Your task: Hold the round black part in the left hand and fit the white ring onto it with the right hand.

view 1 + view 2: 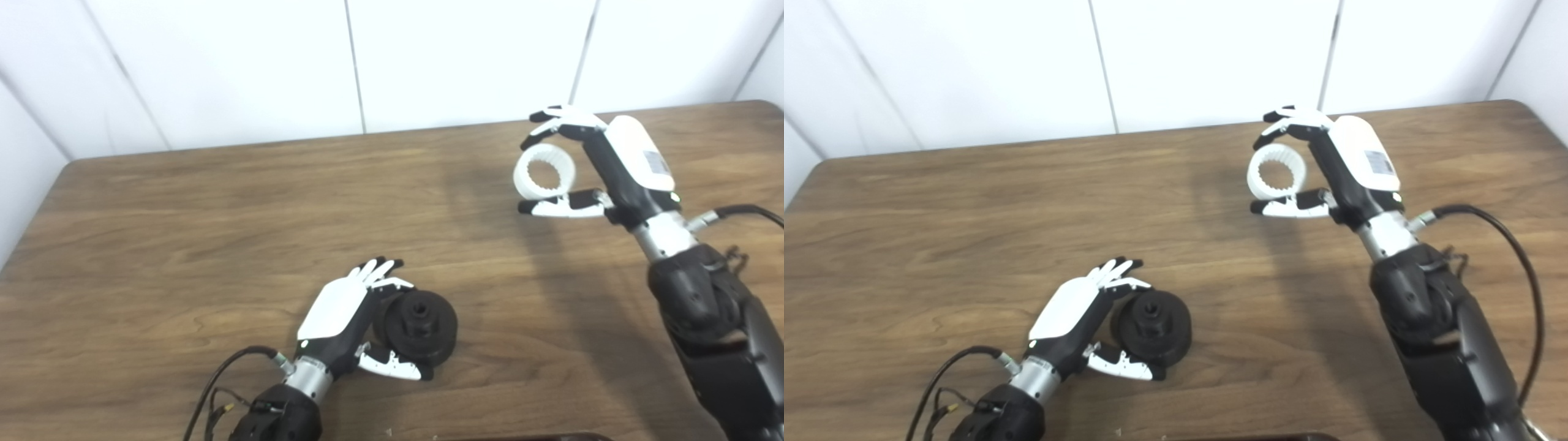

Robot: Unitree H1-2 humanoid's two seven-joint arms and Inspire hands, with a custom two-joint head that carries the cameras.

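Note:
The round black part [429, 334] lies on the wooden table [184, 245] near the front middle, its hub facing up and right. My left hand [343, 315] is part shut and cupped around its left side, fingers stretched past its top and thumb under its lower edge. I cannot tell whether the hand touches it. The white ring [520, 177], toothed on the inside, is pinched between the fingers and thumb of my right hand [612, 162] at the far right. It also shows in the right eye view [1253, 176], held well away from the black part.
A white panelled wall [429, 61] runs behind the table's far edge. Cables [1519, 245] trail from my left wrist [214, 380] and right wrist. A dark object [520, 437] shows at the bottom edge.

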